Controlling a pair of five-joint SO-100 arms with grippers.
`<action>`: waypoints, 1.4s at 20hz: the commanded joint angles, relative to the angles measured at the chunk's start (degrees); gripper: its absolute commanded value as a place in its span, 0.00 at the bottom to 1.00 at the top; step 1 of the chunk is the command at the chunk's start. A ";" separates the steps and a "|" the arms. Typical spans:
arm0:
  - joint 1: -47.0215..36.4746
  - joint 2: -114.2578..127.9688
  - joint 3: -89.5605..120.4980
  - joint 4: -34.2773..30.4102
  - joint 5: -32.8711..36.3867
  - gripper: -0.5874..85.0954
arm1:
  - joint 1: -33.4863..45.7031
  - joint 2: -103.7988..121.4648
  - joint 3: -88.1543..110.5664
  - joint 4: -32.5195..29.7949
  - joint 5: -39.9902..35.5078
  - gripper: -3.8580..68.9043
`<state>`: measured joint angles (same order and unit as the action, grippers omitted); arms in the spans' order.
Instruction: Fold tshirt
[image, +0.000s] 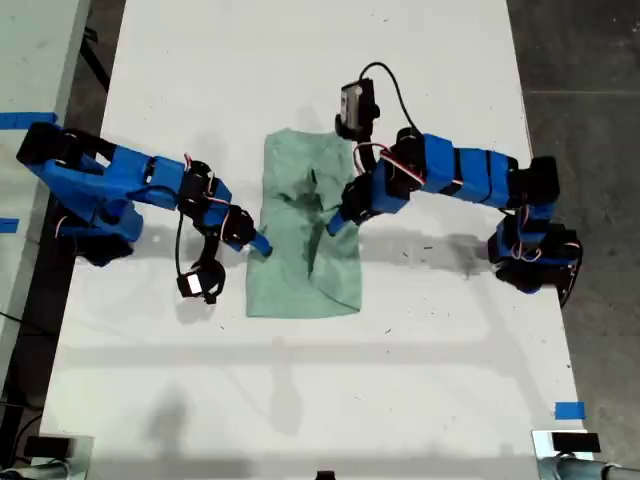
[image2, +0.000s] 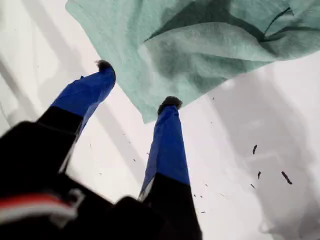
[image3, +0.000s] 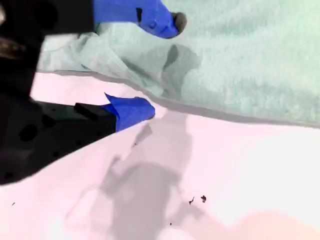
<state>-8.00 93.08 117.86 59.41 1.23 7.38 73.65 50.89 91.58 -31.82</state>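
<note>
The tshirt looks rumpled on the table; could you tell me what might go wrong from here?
1. My first gripper is open with its tips only at the edge of the tshirt, so closing may catch little or no cloth.
2. My second gripper is open across a cloth edge, one finger over the fabric and one over the table; it may pinch just one layer.
3. The cloth is creased near its middle, so any fold may come out uneven.

Bare table (image: 300, 390) all around tshirt (image: 300, 270)
</note>
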 joint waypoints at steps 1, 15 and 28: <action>0.79 -3.34 -3.34 -4.66 -0.62 0.26 | -1.32 6.24 -1.32 1.05 0.18 0.35; -2.90 3.43 -2.55 13.97 -7.38 0.01 | -2.29 7.47 2.72 1.58 0.70 0.34; -1.49 -31.99 -50.54 20.92 2.11 0.01 | -2.29 8.35 4.83 1.23 1.67 0.34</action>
<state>-10.28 67.06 79.63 78.84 1.58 5.89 76.90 55.90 92.46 -30.67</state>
